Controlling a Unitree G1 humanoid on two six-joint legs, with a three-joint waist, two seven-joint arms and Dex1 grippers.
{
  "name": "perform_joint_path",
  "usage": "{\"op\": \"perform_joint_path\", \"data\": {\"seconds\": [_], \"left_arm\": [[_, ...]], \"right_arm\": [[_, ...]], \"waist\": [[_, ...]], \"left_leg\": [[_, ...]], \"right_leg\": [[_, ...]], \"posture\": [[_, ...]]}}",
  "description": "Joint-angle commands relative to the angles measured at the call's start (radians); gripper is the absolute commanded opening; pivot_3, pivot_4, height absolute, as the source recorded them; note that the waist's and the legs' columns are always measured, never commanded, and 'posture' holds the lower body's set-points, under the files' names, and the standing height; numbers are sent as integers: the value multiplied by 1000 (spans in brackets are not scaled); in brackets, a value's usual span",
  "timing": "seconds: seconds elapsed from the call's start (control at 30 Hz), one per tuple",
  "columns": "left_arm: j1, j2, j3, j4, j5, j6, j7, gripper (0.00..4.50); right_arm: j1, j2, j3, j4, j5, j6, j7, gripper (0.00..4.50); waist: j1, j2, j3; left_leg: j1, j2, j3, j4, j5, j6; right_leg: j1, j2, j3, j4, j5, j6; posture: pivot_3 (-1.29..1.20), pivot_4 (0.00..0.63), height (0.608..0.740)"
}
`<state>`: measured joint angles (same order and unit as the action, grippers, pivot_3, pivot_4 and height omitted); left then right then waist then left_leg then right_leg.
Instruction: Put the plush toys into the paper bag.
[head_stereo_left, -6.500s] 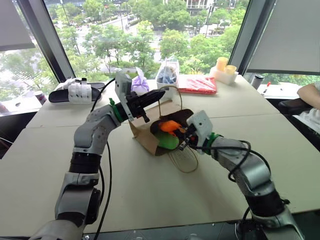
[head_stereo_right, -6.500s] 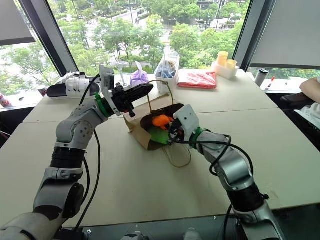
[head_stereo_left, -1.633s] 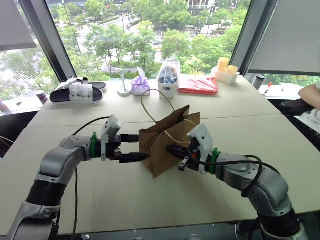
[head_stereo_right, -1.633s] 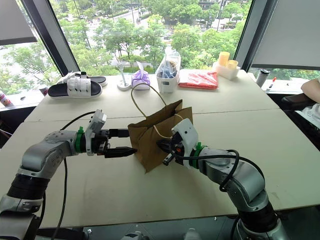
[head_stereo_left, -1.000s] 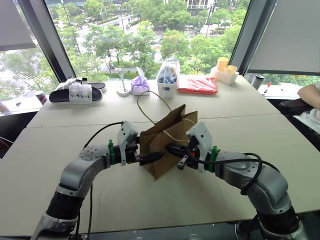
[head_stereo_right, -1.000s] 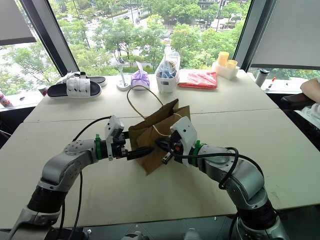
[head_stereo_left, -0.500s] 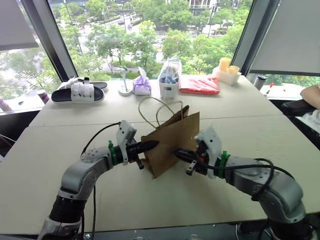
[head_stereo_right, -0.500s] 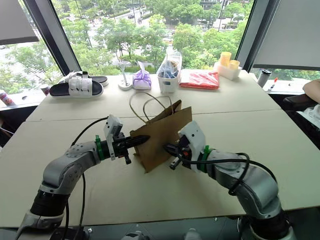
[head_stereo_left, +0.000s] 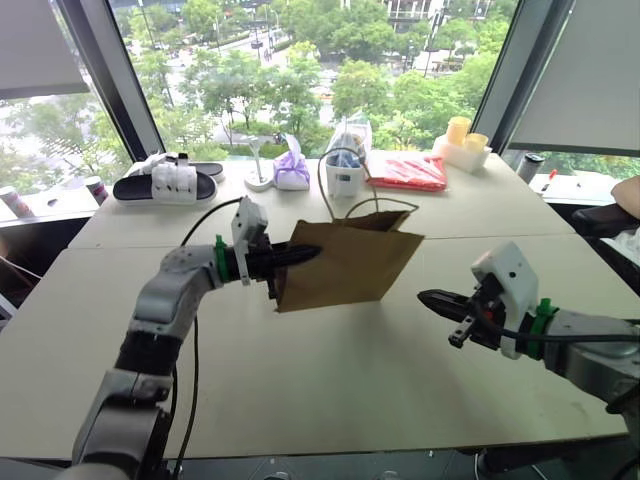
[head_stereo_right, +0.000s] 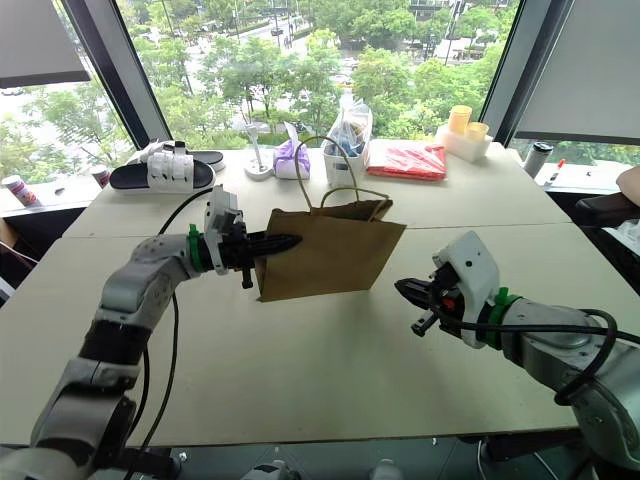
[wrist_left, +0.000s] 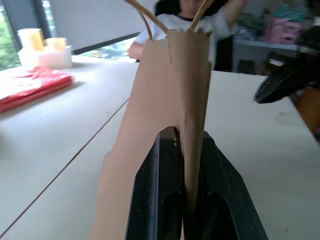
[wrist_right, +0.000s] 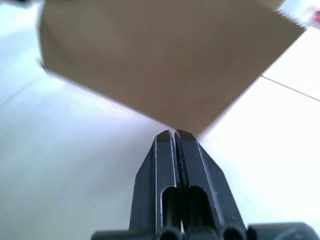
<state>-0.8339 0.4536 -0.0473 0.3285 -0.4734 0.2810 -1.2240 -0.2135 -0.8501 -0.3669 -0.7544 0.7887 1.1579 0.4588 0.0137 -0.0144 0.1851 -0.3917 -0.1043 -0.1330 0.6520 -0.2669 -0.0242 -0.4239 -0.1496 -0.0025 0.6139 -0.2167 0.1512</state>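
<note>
- The right gripper hovers over the surface, right of the middle, jaws pressed together and empty, pointing left toward the bag, apart from it.
- The left gripper points right, jaws clamped on the near-left edge of the paper bag.
- The paper bag hangs upright and flattened, lifted off the surface, loop handles standing up; the plush toys cannot be seen.
- Far along the window lie a black-and-white sandal, a purple cloth bundle, a clear plastic bag, a red packet and yellow cups.
</note>
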Motion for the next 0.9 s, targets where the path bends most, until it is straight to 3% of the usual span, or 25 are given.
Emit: {"op": "perform_joint_path", "data": {"seconds": [0.03,0.13,0.3,0.63,0.9], "left_arm": [[-142,-12,17,244,5,-78,-171,250],[-302,-36,33,525,24,-78,-273,250],[-466,-105,72,767,39,-81,-370,250],[-453,-91,57,877,177,-231,-375,250],[-431,-51,62,930,291,-378,-297,250]], "right_arm": [[13,-41,-46,23,-32,-64,33,0],[40,-48,-57,26,-47,-85,34,0],[109,-29,-134,-54,-24,-64,-2,0],[139,-24,-169,-101,25,-42,-50,0],[64,-49,-76,-38,6,-75,-36,0]], "waist": [[-3,0,0],[-5,-1,0],[-4,-1,1],[-8,-1,1],[0,-1,1]], "left_leg": [[0,0,0,0,0,1],[0,0,1,0,-1,1],[0,0,2,0,-2,3],[0,1,1,1,-2,3],[0,0,1,2,-2,3]], "right_leg": [[0,0,0,0,0,0],[0,0,0,0,0,1],[0,0,0,0,-1,2],[0,0,0,1,-1,2],[0,-1,0,1,-1,3]], "posture": [[0,150,740],[0,150,740],[0,150,740],[0,150,740],[0,150,740]]}}
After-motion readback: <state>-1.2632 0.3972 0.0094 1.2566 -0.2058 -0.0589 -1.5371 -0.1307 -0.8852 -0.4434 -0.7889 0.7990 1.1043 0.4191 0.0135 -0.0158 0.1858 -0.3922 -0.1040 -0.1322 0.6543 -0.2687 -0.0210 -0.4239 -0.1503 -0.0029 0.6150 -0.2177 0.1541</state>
